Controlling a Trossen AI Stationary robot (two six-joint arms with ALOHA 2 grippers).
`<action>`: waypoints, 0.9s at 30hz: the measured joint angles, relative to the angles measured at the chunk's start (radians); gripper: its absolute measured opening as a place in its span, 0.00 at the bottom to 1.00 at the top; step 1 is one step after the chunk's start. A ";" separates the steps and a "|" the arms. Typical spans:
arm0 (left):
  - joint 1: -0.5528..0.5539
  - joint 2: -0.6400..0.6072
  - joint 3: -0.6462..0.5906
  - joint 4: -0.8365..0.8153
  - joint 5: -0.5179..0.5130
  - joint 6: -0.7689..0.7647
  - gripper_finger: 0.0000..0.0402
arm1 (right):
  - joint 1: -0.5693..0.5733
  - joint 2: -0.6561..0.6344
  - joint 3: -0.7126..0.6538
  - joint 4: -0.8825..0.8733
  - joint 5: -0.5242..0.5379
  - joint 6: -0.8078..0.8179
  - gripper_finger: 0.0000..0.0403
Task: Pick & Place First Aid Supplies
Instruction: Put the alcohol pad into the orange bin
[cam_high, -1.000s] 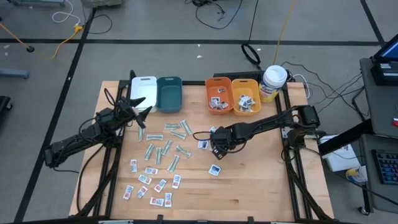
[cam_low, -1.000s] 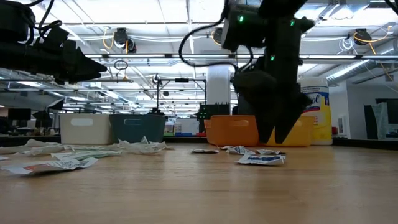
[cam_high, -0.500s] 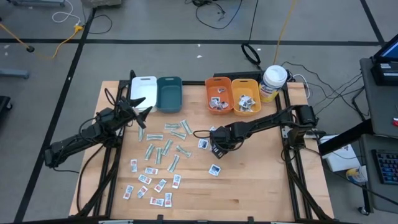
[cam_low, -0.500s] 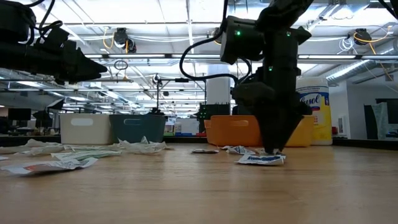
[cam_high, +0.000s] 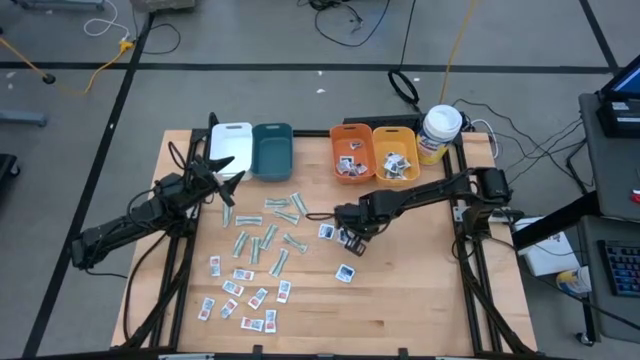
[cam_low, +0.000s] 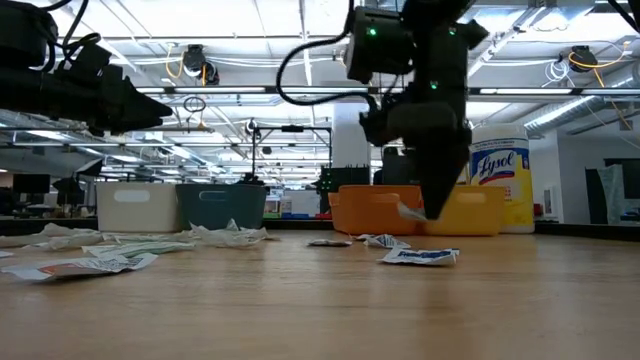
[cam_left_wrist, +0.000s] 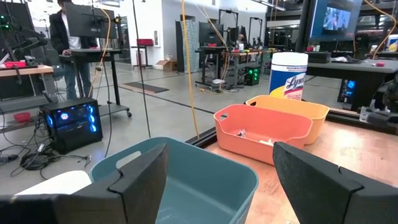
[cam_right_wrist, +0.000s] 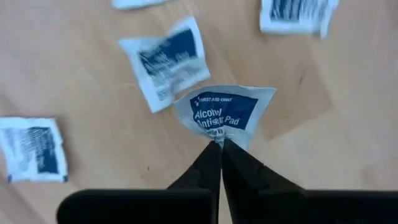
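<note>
- Grip comes first: the right gripper (cam_right_wrist: 219, 144) is pinched together on one corner of a white antiseptic packet (cam_right_wrist: 224, 114) with blue print, held clear of the wooden table (cam_high: 420, 290).
- With so thin a hold, I judge the carry toward the orange bin (cam_high: 351, 152) or yellow bin (cam_high: 394, 153) should be slow and level, opening only once well over the rim.
- The left gripper (cam_left_wrist: 217, 177) waits with fingers apart near the teal bin (cam_high: 272, 149).
- The right wrist view alone shows the pinch at the packet's edge and four more packets lying below.
- The low view alone shows the packet hanging above the tabletop.
- The high view alone shows the remaining supplies (cam_high: 250, 270) scattered mid-table, and packets already lying in both the orange and yellow bins.
</note>
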 joint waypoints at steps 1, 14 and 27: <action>0.000 0.000 0.000 0.000 0.000 0.000 0.74 | -0.003 0.001 0.022 -0.027 -0.001 -0.037 0.01; 0.000 0.000 0.000 0.000 0.000 0.000 0.74 | -0.034 0.001 0.253 -0.305 0.002 -0.311 0.00; 0.000 0.000 0.000 0.000 0.000 0.000 0.74 | -0.101 0.000 0.311 -0.335 0.005 -0.386 0.00</action>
